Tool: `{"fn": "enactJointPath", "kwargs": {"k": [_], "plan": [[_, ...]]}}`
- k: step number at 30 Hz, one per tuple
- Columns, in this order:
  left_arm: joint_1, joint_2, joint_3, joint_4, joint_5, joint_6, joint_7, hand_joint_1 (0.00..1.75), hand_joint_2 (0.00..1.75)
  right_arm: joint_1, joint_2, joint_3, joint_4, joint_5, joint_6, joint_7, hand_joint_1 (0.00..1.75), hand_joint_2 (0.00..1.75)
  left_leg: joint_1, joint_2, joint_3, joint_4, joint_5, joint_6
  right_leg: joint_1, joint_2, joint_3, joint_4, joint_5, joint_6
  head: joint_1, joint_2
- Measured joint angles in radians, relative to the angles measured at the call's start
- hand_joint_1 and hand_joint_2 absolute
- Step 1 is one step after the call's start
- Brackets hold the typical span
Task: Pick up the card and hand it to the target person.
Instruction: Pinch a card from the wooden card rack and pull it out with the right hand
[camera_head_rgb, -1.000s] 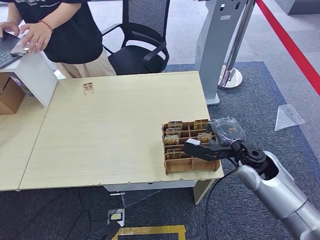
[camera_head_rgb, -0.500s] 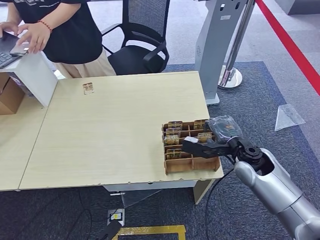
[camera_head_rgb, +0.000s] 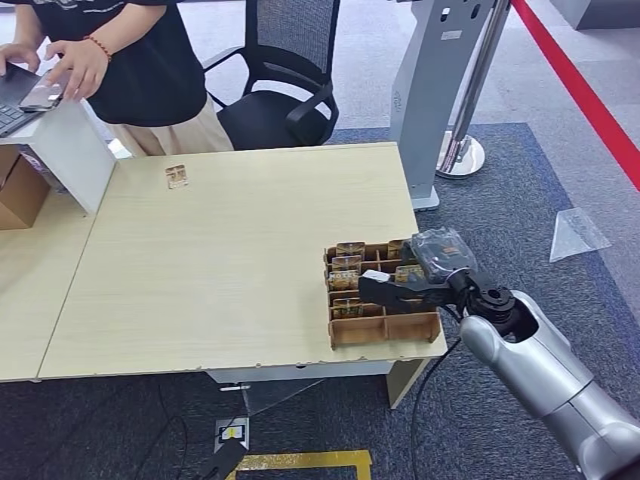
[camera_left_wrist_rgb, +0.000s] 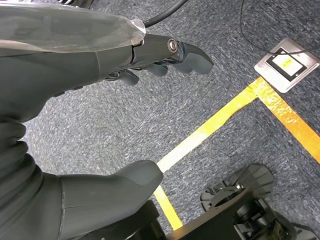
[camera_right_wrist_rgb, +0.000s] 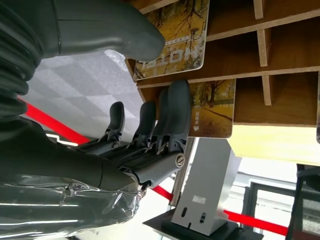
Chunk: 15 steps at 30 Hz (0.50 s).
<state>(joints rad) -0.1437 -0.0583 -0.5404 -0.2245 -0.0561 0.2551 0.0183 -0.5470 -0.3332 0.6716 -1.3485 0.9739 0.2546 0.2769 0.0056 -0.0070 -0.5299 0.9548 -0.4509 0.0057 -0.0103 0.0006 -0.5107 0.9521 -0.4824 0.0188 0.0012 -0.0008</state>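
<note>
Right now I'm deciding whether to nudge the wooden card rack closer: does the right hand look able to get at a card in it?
Probably yes. The right hand is already over the rack, its fingers at a card standing in a slot, with nothing between them.

Left hand (camera_left_wrist_rgb: 94, 125), fingers (camera_left_wrist_rgb: 188, 52) apart, above carpet (camera_left_wrist_rgb: 234, 145)

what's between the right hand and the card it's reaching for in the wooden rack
Nothing visible. The right hand is already at the wooden rack; in the right wrist view its fingertips lie at the edge of a card, with the thumb near a second card. Only the rack's thin dividers stand around the cards.
</note>
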Motion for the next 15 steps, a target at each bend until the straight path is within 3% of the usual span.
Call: {"fn": "enactJointPath", "kwargs": {"k": [3, 9, 15], "plan": [[0.000, 0.000, -0.002, 0.000, 0.000, 0.000, 0.000, 0.00, 1.75, -0.004, 0.004, 0.004, 0.014, 0.000, -0.003, -0.001, 0.98, 1.75, 0.000, 0.000, 0.000, 0.000, 0.000, 0.000, 0.000, 0.000, 0.000, 0.000, 0.000, 0.000, 0.000, 0.000], [0.000, -0.001, -0.004, 0.000, 0.002, 0.000, 0.000, 0.00, 1.75, -0.015, 0.009, 0.013, 0.041, 0.000, -0.012, -0.003, 1.31, 1.75, 0.000, 0.000, 0.000, 0.000, 0.000, 0.000, 0.000, 0.000, 0.000, 0.000, 0.000, 0.000, 0.000, 0.000], [0.000, -0.002, -0.004, 0.000, 0.003, 0.001, 0.000, 0.00, 1.75, -0.022, 0.014, 0.020, 0.060, 0.000, -0.020, -0.006, 1.41, 1.75, 0.000, 0.000, 0.000, 0.000, 0.000, 0.000, 0.000, 0.000, 0.000, 0.000, 0.000, 0.000, 0.000, 0.000]]}}
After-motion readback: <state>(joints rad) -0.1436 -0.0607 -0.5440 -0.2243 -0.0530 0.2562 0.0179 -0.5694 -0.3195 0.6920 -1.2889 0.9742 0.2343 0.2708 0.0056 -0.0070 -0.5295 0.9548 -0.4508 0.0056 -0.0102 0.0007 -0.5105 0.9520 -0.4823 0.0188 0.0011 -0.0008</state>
